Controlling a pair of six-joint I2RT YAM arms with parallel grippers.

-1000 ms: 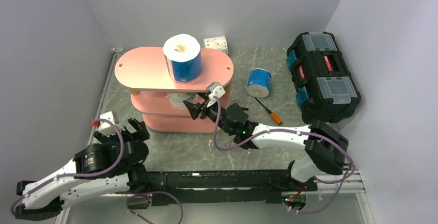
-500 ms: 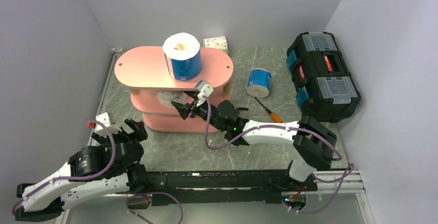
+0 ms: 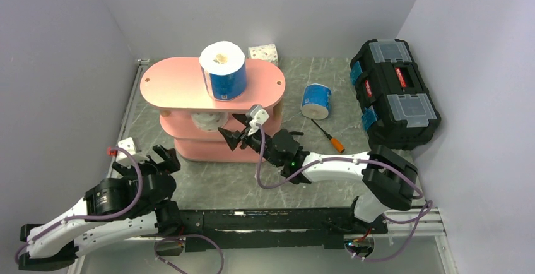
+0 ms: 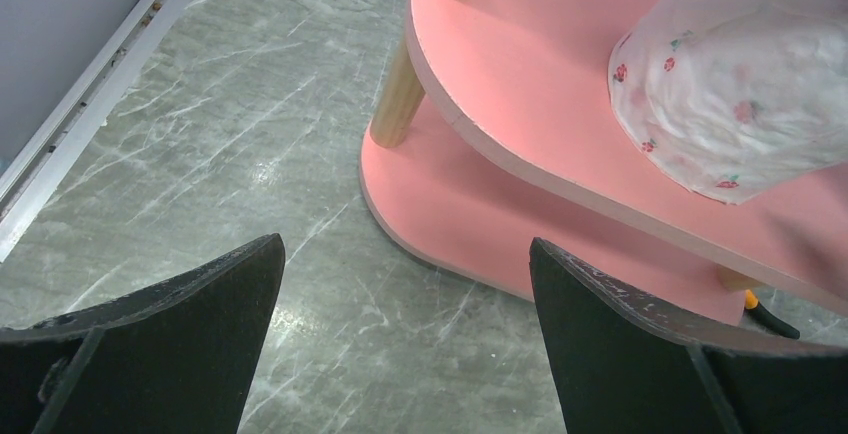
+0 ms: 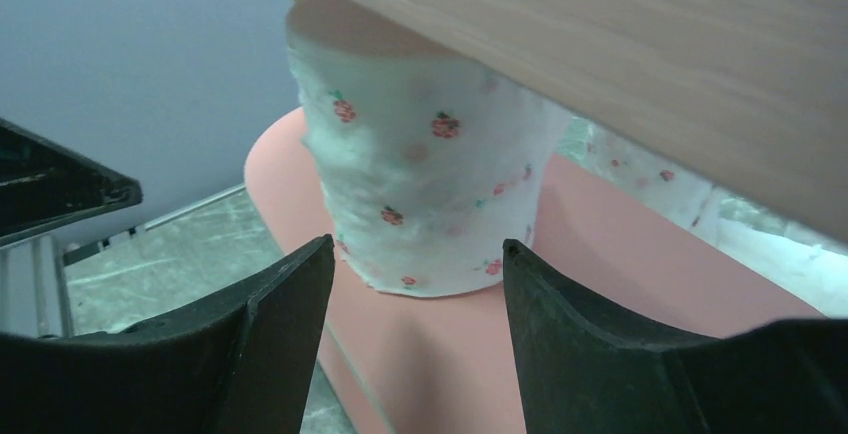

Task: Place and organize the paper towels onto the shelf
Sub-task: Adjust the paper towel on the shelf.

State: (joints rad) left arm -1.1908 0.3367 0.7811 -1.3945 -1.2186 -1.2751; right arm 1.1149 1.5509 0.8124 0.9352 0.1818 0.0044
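The pink shelf (image 3: 183, 88) stands left of centre. A blue-wrapped paper towel roll (image 3: 223, 71) stands on its top board. On the middle tier stands a speckled white roll (image 3: 205, 121) (image 5: 430, 184) (image 4: 740, 94). My right gripper (image 3: 232, 134) (image 5: 417, 249) is open at that tier's edge, its tips just short of the roll and not touching it. More speckled paper (image 5: 640, 169) shows behind it. Another blue roll (image 3: 316, 101) lies on the table, and a speckled one (image 3: 264, 53) sits behind the shelf. High over the table by the shelf's left end (image 4: 520, 84), my left gripper (image 3: 154, 160) (image 4: 405, 244) is open and holds nothing.
A black toolbox (image 3: 394, 91) stands at the right wall. An orange-handled screwdriver (image 3: 331, 138) lies between it and my right arm. Grey walls close in on three sides, with a metal rail (image 3: 129, 107) along the left edge.
My right gripper went left under the top board, shifting the speckled roll further in along the middle tier, then drew back a little. The left arm pulled back slightly.
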